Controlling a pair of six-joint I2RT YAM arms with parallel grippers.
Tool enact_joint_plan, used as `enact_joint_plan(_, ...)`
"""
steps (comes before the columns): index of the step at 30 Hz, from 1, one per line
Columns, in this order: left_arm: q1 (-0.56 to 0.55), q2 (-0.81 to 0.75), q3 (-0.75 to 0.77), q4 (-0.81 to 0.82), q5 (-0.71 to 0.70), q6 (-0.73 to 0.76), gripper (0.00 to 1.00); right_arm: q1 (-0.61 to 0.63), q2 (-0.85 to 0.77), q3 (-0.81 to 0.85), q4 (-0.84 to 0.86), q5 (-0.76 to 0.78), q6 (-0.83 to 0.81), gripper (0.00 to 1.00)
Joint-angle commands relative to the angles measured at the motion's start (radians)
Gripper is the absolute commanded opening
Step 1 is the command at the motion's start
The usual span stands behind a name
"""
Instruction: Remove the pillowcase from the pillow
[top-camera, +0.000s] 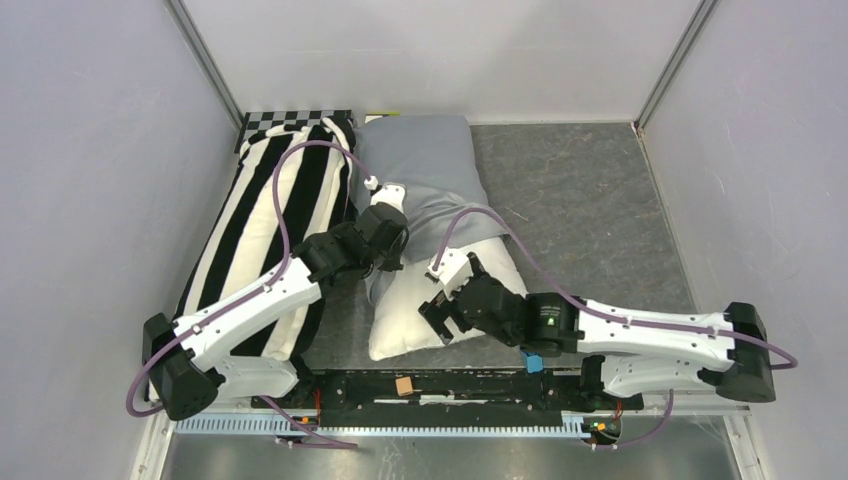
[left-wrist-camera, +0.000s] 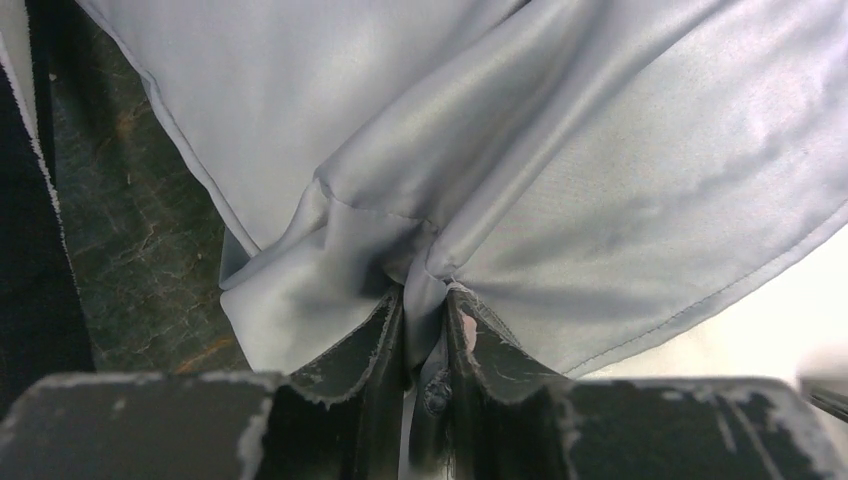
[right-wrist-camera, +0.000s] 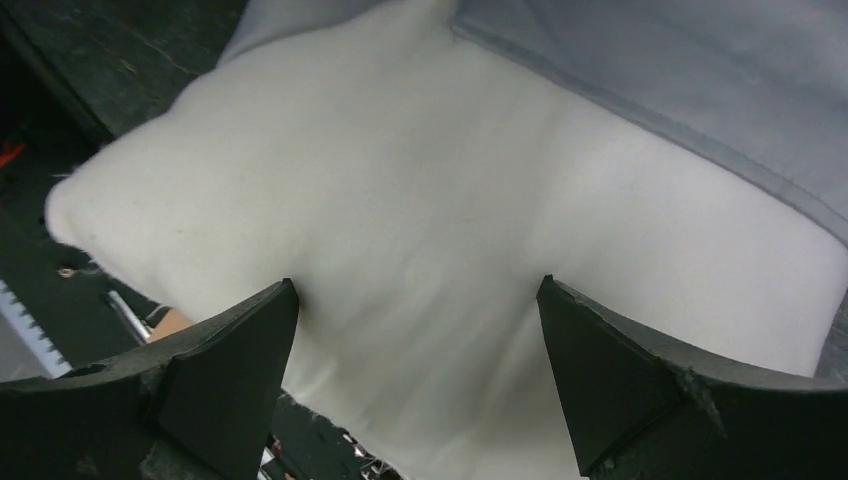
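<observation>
The light blue-grey pillowcase (top-camera: 425, 160) covers the far half of the white pillow (top-camera: 405, 315), whose near half lies bare. My left gripper (top-camera: 392, 258) stands at the pillowcase's open edge, on the pillow's left side. In the left wrist view it (left-wrist-camera: 425, 300) is shut on a bunched fold of the pillowcase (left-wrist-camera: 560, 190), with cloth squeezed between the black fingers (left-wrist-camera: 350, 350). My right gripper (top-camera: 448, 292) is over the bare pillow. In the right wrist view it (right-wrist-camera: 415, 290) is open, its wide-set fingertips (right-wrist-camera: 270, 310) pressed against the pillow (right-wrist-camera: 420, 200), with the pillowcase hem (right-wrist-camera: 700, 80) beyond.
A long black-and-white striped pillow (top-camera: 265, 215) lies along the left side, touching the white pillow. A checkerboard sheet (top-camera: 290, 120) sits at the back left. Dark tabletop (top-camera: 590, 200) stretches to the right. Grey walls enclose three sides. A small orange block (top-camera: 404, 385) sits on the near rail.
</observation>
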Motion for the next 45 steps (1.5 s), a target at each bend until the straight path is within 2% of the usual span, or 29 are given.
enact_joint_plan(1,0.026,-0.036,-0.005,0.032,0.013,0.032,0.26,-0.001,0.058,-0.064,0.048,0.11,0.008,0.98)
enact_joint_plan(3,0.043,-0.036,-0.008,0.032,0.013,0.029,0.24,-0.012,0.072,-0.098,0.059,0.122,0.014,0.94)
enact_joint_plan(5,0.07,-0.034,-0.011,0.037,0.014,0.017,0.22,-0.039,0.063,-0.144,0.073,0.127,0.021,0.78)
enact_joint_plan(7,0.104,-0.026,-0.014,0.054,0.022,0.004,0.2,-0.075,0.04,-0.197,0.094,0.115,0.025,0.48)
enact_joint_plan(9,0.137,-0.006,-0.014,0.075,0.024,-0.009,0.16,-0.101,0.001,-0.239,0.103,0.107,0.031,0.07)
enact_joint_plan(10,0.158,0.006,-0.013,0.083,0.027,-0.019,0.15,-0.109,-0.028,-0.253,0.097,0.11,0.036,0.0)
enact_joint_plan(12,0.189,0.038,-0.01,0.106,0.028,-0.032,0.11,-0.11,-0.1,-0.272,0.081,0.123,0.043,0.0)
enact_joint_plan(17,0.257,0.125,0.001,0.196,0.027,-0.06,0.08,-0.126,-0.325,-0.284,-0.007,0.202,0.061,0.0)
enact_joint_plan(22,0.319,0.261,0.078,0.231,0.014,-0.064,0.03,-0.13,-0.513,-0.187,-0.174,0.296,0.067,0.0)
enact_joint_plan(28,0.35,0.402,0.189,0.27,-0.029,-0.054,0.02,-0.13,-0.595,0.003,-0.375,0.389,0.061,0.0)
enact_joint_plan(33,0.369,0.577,0.363,0.23,-0.087,-0.028,0.02,-0.131,-0.644,0.063,-0.434,0.414,0.062,0.0)
enact_joint_plan(36,0.381,0.643,0.467,0.147,-0.036,-0.014,0.02,-0.13,-0.652,0.052,-0.445,0.392,0.057,0.0)
enact_joint_plan(38,0.376,0.614,0.46,0.141,0.062,0.021,0.02,-0.13,-0.633,0.028,-0.45,0.358,0.051,0.0)
enact_joint_plan(39,0.37,0.578,0.434,0.151,0.119,0.031,0.05,-0.13,-0.621,0.012,-0.451,0.344,0.049,0.0)
enact_joint_plan(40,0.362,0.53,0.393,0.168,0.166,0.045,0.13,-0.13,-0.61,-0.004,-0.448,0.338,0.049,0.0)
enact_joint_plan(41,0.351,0.484,0.355,0.185,0.2,0.057,0.22,-0.13,-0.603,-0.022,-0.44,0.336,0.046,0.0)
enact_joint_plan(43,0.32,0.382,0.279,0.202,0.238,0.079,0.45,-0.13,-0.595,-0.055,-0.41,0.335,0.04,0.0)
enact_joint_plan(45,0.282,0.287,0.221,0.184,0.268,0.088,0.61,-0.13,-0.594,-0.08,-0.378,0.329,0.031,0.0)
